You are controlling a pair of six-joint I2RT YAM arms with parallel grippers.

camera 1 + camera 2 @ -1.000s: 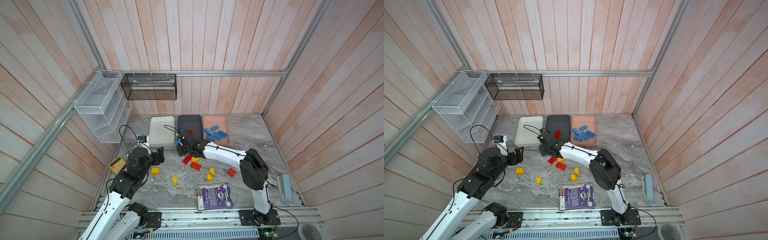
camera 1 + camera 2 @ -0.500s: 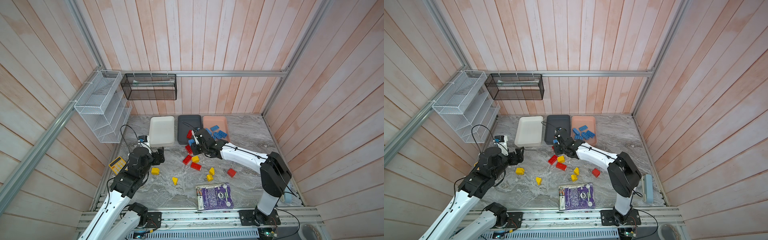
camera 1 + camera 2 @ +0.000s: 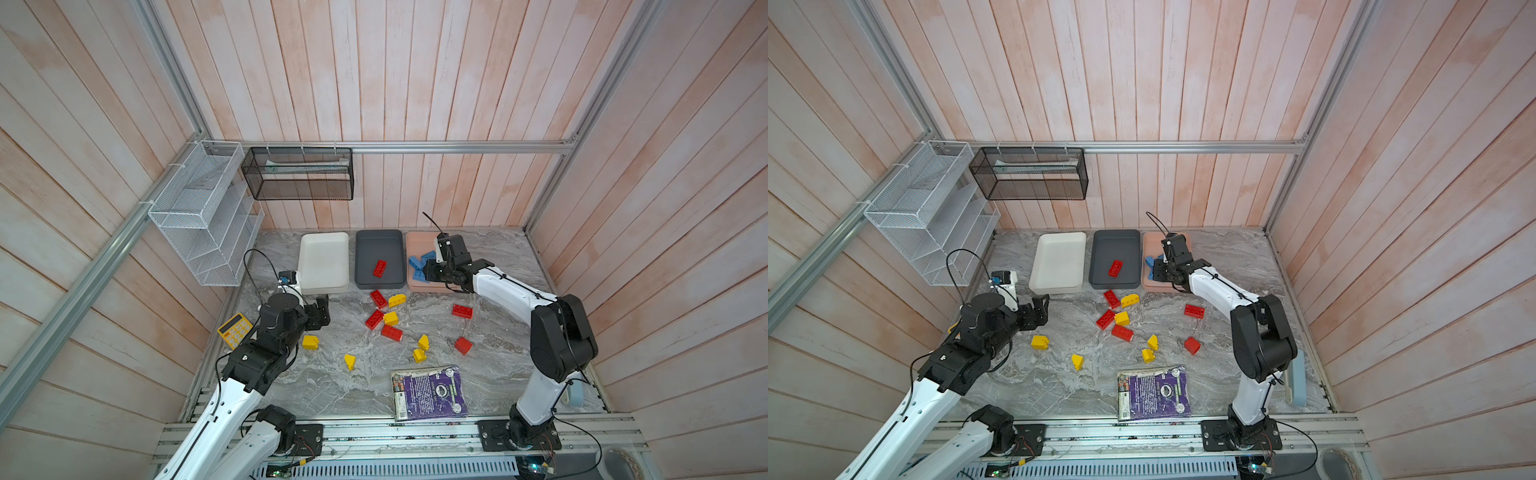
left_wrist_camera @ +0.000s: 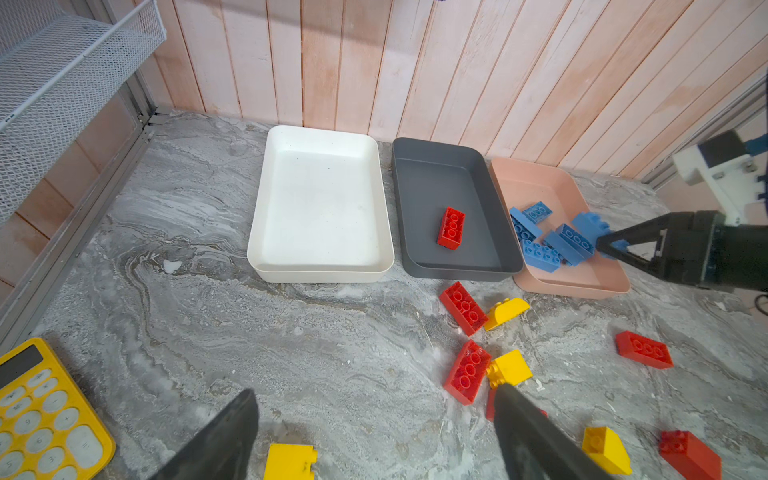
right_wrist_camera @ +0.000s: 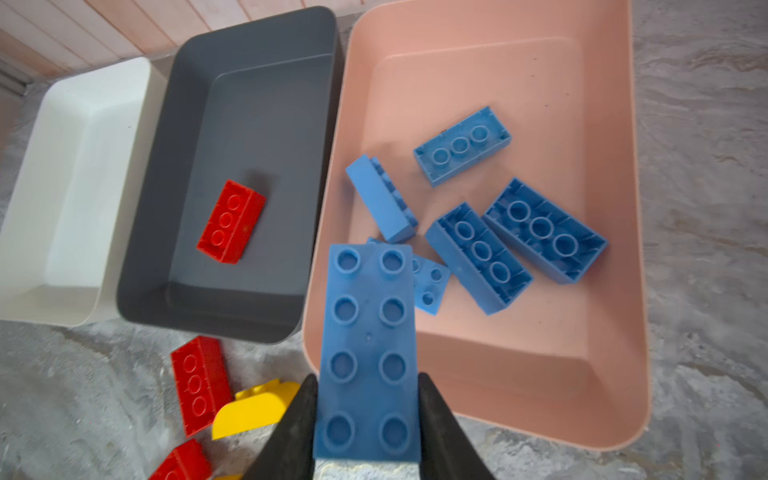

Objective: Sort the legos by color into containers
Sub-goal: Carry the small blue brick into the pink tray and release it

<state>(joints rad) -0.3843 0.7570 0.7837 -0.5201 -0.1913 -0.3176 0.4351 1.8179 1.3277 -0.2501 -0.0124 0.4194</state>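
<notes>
My right gripper [image 5: 368,384] is shut on a blue lego [image 5: 368,345], held over the near corner of the salmon pink container [image 5: 540,353], where several blue legos [image 5: 482,249] lie. In both top views that gripper [image 3: 430,272] [image 3: 1158,272] hovers at the pink container [image 3: 417,243]. The dark grey container [image 3: 380,241] holds one red lego [image 3: 379,268]; the white container [image 3: 324,249] holds nothing. Red and yellow legos [image 3: 382,320] lie scattered on the marble. My left gripper [image 4: 376,395] [image 3: 322,307] stands open above the table, near a yellow lego [image 4: 289,461].
A yellow calculator [image 3: 235,329] lies at the left edge beside my left arm. A purple book [image 3: 430,392] sits near the front edge. A white wire rack [image 3: 203,220] and a black mesh basket [image 3: 299,174] hang on the walls.
My right gripper has swung to the right with the blue lego, from in front of the white and grey containers to over the pink one. The left arm has stayed put.
</notes>
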